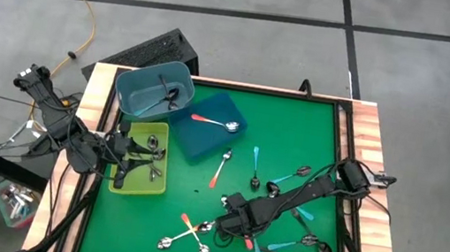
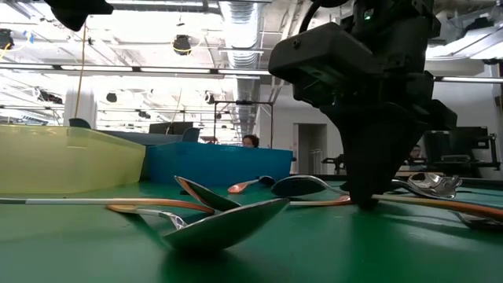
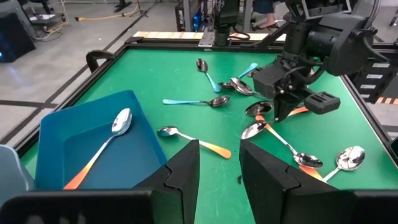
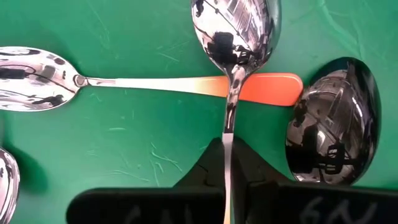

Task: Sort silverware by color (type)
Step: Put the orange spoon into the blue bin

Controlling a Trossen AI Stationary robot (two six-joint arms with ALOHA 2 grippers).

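From above we count three containers along the left side of the green table (image 1: pixel 296 128). The grey-blue tub (image 1: pixel 154 89) holds at least one dark-metal spoon, the dark blue tray (image 1: pixel 211 128) holds a single orange-handled spoon (image 1: pixel 212 121), and the yellow-green tray (image 1: pixel 141 158) holds several plain metal spoons, over which the left gripper (image 1: pixel 128 149) hangs. In its own wrist view we see its fingers (image 3: pixel 186 171) parted with nothing between them.

The rest of the silverware lies loose on the mat in the lower right part of the high view: orange, teal and plain handles, some crossed over each other.

The right gripper (image 1: pixel 233 219) is down on the mat among them. Only its wrist view shows the grip: the fingers (image 4: pixel 208 165) are nearly closed on the thin shaft of a silver spoon (image 4: pixel 236 37), whose long axis runs straight out from the fingers, bowl end farthest from them. That shaft lies across an orange-handled spoon on the mat (image 4: pixel 155 83), roughly at right angles to it. Another shiny bowl (image 4: pixel 329 121) sits just beside the orange tip.

The low view shows none of this grip; there we see the dark gripper's tip meeting the mat, and a big spoon bowl (image 2: pixel 228 224) lying close to the camera.
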